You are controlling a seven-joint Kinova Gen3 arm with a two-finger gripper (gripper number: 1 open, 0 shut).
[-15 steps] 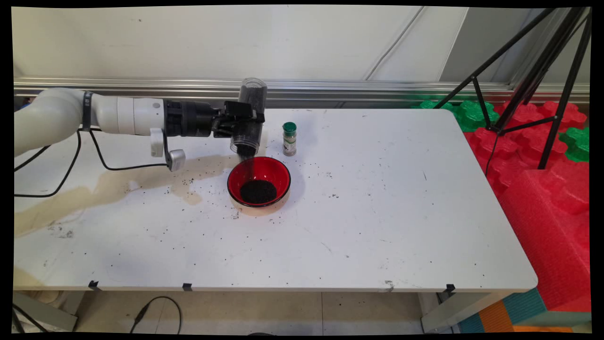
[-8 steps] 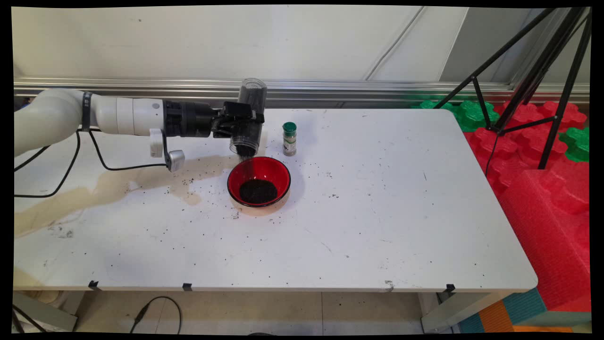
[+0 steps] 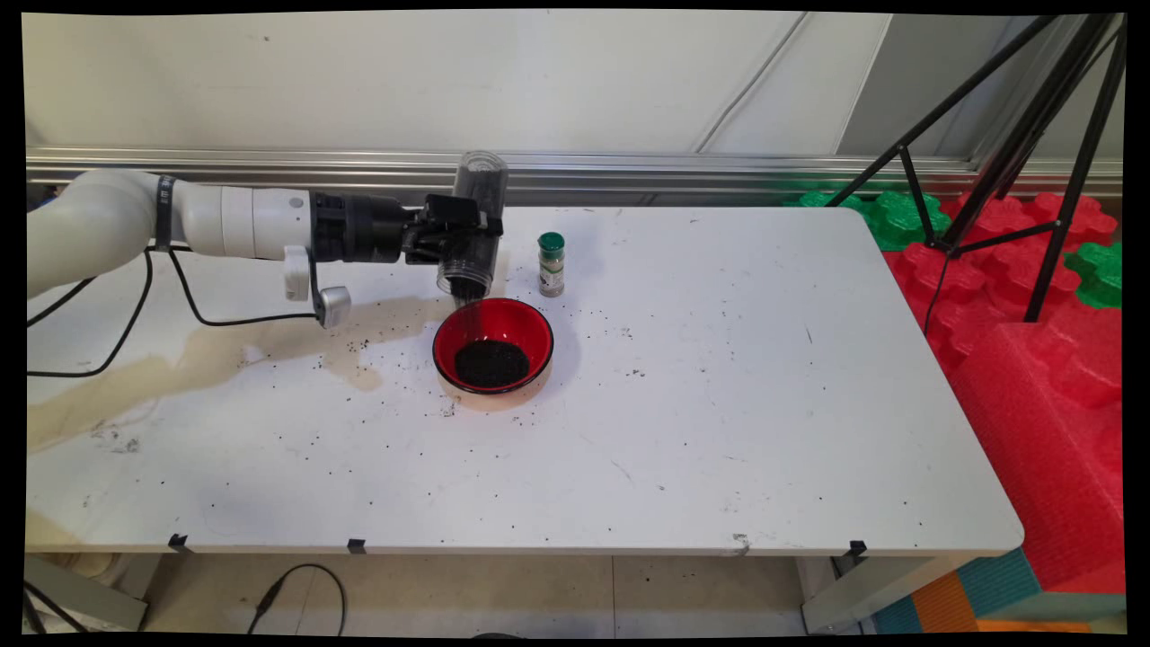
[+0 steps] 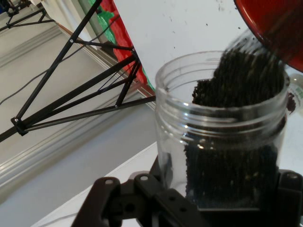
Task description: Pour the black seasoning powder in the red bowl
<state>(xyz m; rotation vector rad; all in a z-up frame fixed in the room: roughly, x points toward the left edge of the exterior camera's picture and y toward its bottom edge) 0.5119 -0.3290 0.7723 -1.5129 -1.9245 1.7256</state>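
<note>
Pincer point(image 3: 467, 235) clenched on the clear plastic jar point(image 3: 473, 225), upper left of centre, tipped mouth-down over the red bowl point(image 3: 493, 346). Dark granules point(image 4: 246, 90) spill out. Keep mouth above bowl; tilt gradually to limit scatter on tabletop point(image 3: 719, 404).

Robot lab: stained white table point(image 3: 629, 449) against bare wall, black tripod point(image 3: 1015, 153) at 2 o'clock, red and green foam blocks point(image 3: 1033, 359) at 3.

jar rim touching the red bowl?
Apart. In the main view the clear jar, tipped mouth-down in the gripper, hangs above the red bowl's far rim, with white table visible between them; only dark grains bridge the gap.
</note>
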